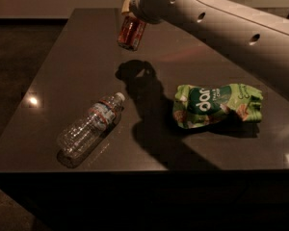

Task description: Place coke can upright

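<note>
Camera view: the gripper (pixel 131 17), near the desk's (pixel 77 57) far edge, grasps the coke can (pixel 130 33), a red metal cylinder hanging tilted above the dark glossy top. A clear, ribbed plastic bottle (pixel 89 126), seemingly empty, lies toward the front-left corner. A crinkled green bag (pixel 214 105) lies near the right edge.

A clear plastic water bottle (pixel 89 126) lies on its side near the front left of the dark table (pixel 62 71); a crumpled green snack bag (pixel 214 105) lies well apart, to its right.
</note>
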`<action>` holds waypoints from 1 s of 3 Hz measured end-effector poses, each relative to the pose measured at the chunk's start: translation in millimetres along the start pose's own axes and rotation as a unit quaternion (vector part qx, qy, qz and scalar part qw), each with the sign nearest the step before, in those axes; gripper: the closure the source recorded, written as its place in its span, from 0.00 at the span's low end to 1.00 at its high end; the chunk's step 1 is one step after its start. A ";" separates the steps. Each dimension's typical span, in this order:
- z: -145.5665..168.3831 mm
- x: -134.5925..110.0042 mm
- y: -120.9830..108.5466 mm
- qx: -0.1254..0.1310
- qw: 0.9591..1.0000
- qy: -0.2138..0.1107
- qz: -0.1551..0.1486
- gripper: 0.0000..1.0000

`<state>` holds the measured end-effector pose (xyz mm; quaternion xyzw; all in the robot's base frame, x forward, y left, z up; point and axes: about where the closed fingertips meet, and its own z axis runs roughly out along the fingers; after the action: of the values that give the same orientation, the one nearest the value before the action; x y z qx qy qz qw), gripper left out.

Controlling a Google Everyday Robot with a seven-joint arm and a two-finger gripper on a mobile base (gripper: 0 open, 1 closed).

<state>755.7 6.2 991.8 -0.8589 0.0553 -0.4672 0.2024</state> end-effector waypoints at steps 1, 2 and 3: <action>-2.0 -4.6 5.9 -0.009 1.000 0.002 -0.017 1.00; -2.0 -1.2 9.3 -0.003 0.998 0.035 -0.051 1.00; -0.9 4.8 15.7 0.009 0.992 0.082 -0.099 1.00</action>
<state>759.0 -9.8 989.7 -0.8170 -0.0179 -0.5544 0.1575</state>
